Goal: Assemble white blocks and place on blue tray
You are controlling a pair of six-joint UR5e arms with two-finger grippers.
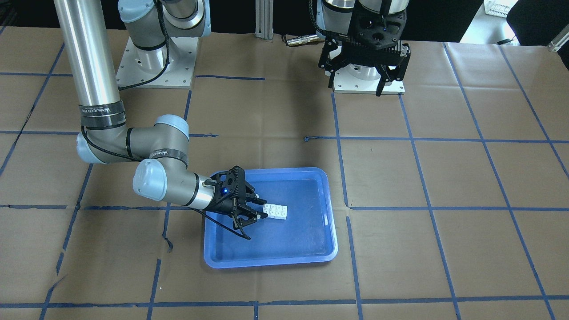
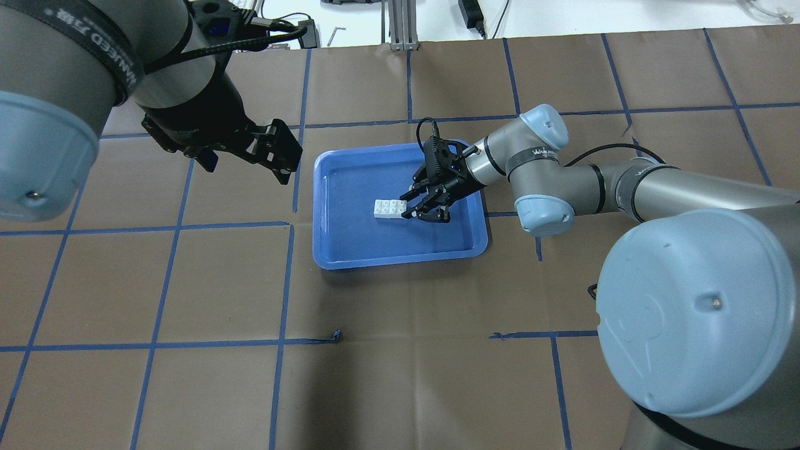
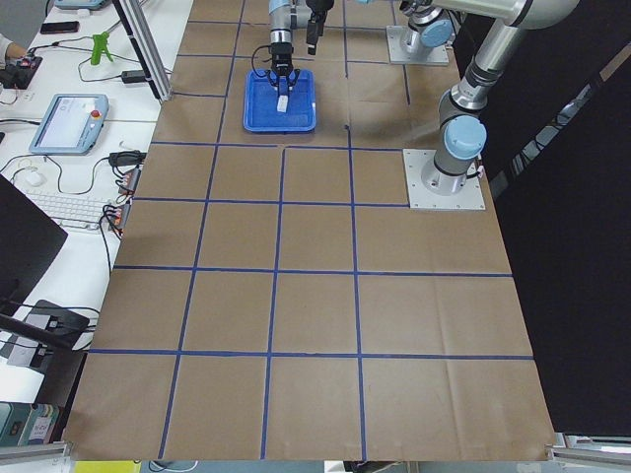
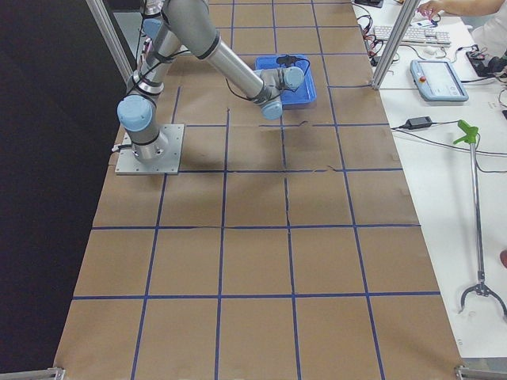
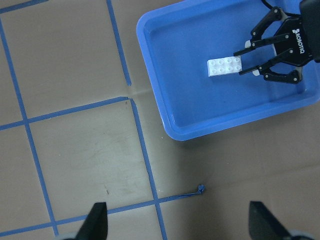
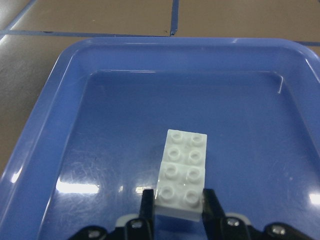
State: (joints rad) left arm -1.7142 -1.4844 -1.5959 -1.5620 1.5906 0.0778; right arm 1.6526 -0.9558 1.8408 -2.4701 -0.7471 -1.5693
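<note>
Robotics lab. Evidence: left arm (image 3: 461, 138) and right arm (image 4: 230, 67) bolted on metal base plates (image 3: 468, 197) to a paper-covered table (image 3: 315, 305) gridded with blue tape (image 3: 278, 236); side bench with keyboard (image 3: 64, 207), control tablet (image 3: 67, 121), aluminium frame post (image 3: 138, 44).

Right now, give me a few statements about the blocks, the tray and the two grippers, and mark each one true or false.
1. The white blocks lie touching each other inside the blue tray. True.
2. The left gripper holds one block. False: it hangs open and empty, off to the side of the tray.
3. The right gripper has a finger on either side of one end of the blocks. True.
4. The blocks lie with their studs facing down. False: the studs face up.
</note>
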